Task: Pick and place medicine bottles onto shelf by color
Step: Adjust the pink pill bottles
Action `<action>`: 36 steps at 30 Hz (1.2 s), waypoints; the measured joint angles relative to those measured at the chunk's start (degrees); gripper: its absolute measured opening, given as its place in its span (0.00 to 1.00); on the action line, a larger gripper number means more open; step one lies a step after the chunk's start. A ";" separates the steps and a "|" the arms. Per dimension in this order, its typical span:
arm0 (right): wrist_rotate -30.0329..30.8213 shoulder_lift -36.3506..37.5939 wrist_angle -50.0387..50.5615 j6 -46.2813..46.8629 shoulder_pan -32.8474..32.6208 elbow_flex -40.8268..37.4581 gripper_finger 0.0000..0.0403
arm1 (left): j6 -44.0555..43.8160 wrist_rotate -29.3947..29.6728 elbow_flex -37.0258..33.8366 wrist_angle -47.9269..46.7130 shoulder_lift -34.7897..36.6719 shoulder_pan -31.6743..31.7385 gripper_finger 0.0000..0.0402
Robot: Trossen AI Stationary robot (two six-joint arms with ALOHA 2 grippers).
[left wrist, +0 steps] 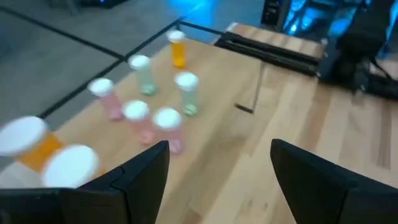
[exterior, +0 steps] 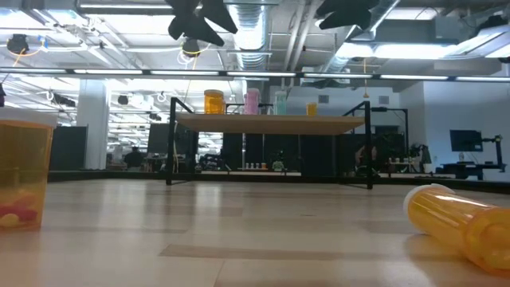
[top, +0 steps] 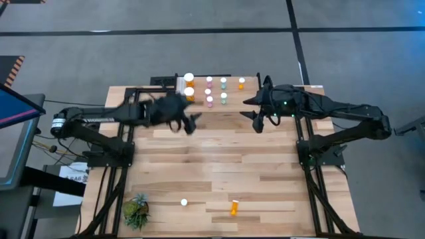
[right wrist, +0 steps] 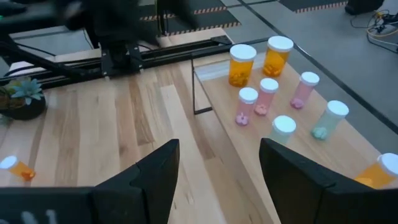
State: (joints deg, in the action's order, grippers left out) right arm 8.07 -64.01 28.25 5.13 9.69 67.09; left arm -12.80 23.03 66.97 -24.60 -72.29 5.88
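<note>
The shelf [top: 244, 101] stands at the table's far edge on thin black legs [exterior: 170, 143]. On it stand two large orange bottles [top: 189, 86], three pink ones [top: 209, 91], two pale green ones [top: 224, 90] and a small orange one [top: 241, 83]. Near the table's front edge, one orange bottle [top: 184, 202] stands upright and another [top: 234, 208] lies on its side. My left gripper [top: 192, 123] is open and empty, in the air just in front of the shelf's left part. My right gripper [top: 255, 114] is open and empty, by the shelf's right end.
A small green potted plant [top: 136, 211] stands at the table's near left corner. The wide middle of the wooden tabletop [top: 219, 159] lies between the shelf and the two loose bottles. The arm bases [top: 109, 156] stand at the table's left and right edges.
</note>
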 joint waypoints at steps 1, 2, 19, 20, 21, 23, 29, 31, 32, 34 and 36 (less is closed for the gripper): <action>-0.01 0.00 0.05 0.00 -0.05 0.00 0.61 | -0.01 -2.03 1.26 -0.94 -0.25 2.20 0.67; -0.01 0.00 0.04 -0.02 -0.09 0.00 0.61 | -0.05 -3.78 2.77 -1.88 -0.95 4.16 0.67; -0.04 0.00 5.73 0.88 -1.49 0.00 0.61 | 0.10 -13.05 48.40 -37.94 -33.00 15.82 0.67; -0.04 0.00 6.11 0.90 -1.54 0.00 0.61 | 0.09 -13.76 50.22 -38.83 -34.08 16.11 0.67; -0.04 0.00 6.28 0.94 -1.67 0.00 0.61 | -0.05 -14.35 51.70 -39.74 -35.12 16.29 0.67; 0.03 0.00 6.62 0.98 -2.19 0.00 0.61 | -1.63 -14.99 54.12 -40.73 -36.79 16.65 0.67; 2.55 0.00 7.16 0.99 -4.01 0.00 0.61 | -6.11 -15.31 55.45 -43.05 -38.48 18.31 0.67; 2.59 0.00 7.37 1.00 -4.27 0.00 0.60 | -7.29 -15.27 54.60 -43.10 -38.45 19.07 0.67; 2.61 0.00 7.48 1.00 -4.44 0.00 0.60 | -7.82 -15.28 54.24 -43.29 -38.45 19.48 0.67; 2.61 0.00 7.48 0.98 -4.48 0.00 0.59 | -9.12 -15.40 53.94 -43.88 -38.53 20.16 0.67; 2.63 0.00 7.48 0.99 -4.46 0.00 0.58 | -10.25 -16.45 53.94 -44.38 -38.49 20.66 0.67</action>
State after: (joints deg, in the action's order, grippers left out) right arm 10.70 -64.01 35.73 6.12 5.23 67.09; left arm -23.04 6.58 120.90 -68.98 -110.79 26.54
